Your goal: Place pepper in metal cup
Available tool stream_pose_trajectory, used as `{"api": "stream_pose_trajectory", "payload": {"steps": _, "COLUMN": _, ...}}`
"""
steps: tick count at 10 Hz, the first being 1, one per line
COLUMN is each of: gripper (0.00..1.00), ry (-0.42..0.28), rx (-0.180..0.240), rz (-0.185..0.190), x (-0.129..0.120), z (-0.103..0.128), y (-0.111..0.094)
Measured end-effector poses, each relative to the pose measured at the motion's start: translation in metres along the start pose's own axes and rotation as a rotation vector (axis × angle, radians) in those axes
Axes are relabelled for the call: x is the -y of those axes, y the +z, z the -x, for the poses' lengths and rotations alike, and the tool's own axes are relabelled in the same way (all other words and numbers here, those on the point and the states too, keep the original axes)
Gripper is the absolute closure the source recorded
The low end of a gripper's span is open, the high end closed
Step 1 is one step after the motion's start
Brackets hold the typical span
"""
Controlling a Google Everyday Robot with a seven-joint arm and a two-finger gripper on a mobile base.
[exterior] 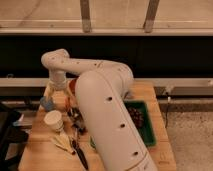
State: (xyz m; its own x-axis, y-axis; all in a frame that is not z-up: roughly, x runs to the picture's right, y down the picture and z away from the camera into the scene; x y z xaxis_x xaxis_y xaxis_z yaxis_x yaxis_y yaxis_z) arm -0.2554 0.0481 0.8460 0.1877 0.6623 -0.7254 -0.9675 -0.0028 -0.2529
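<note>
My gripper (61, 95) hangs below the white wrist at the back left of the wooden table (37, 155). A slim orange-red pepper (67, 103) shows upright well below and to the right of it, on the table; it is not held. A bluish-grey metal cup (47, 103) stands just left of the gripper. My big white arm (107, 120) hides the middle of the table.
A red bowl-like item (73, 85) peeks out behind the arm. A white cup (53, 120), a pale yellow item (62, 143) and a dark utensil (80, 155) lie at the front left. A green tray (142, 122) holding something dark sits on the right.
</note>
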Motion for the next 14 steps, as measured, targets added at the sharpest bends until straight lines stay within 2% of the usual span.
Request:
{"api": "stream_pose_trajectory", "payload": {"steps": 3, "gripper": 0.2, "ry": 0.053, "rx": -0.016, "rz": -0.006, "x": 0.008, "z": -0.002, "y": 0.009}}
{"api": "stream_pose_trajectory", "payload": {"steps": 8, "gripper": 0.2, "ry": 0.149, "rx": 0.039, "rz": 0.011, "x": 0.052, "z": 0.036, "y": -0.004}}
{"api": "stream_pose_trajectory", "payload": {"steps": 10, "gripper": 0.2, "ry": 0.158, "rx": 0.035, "rz": 0.028, "x": 0.048, "z": 0.049, "y": 0.001}}
{"api": "stream_pose_trajectory", "payload": {"steps": 14, "gripper": 0.2, "ry": 0.145, "rx": 0.005, "rz": 0.044, "x": 0.017, "z": 0.069, "y": 0.023}}
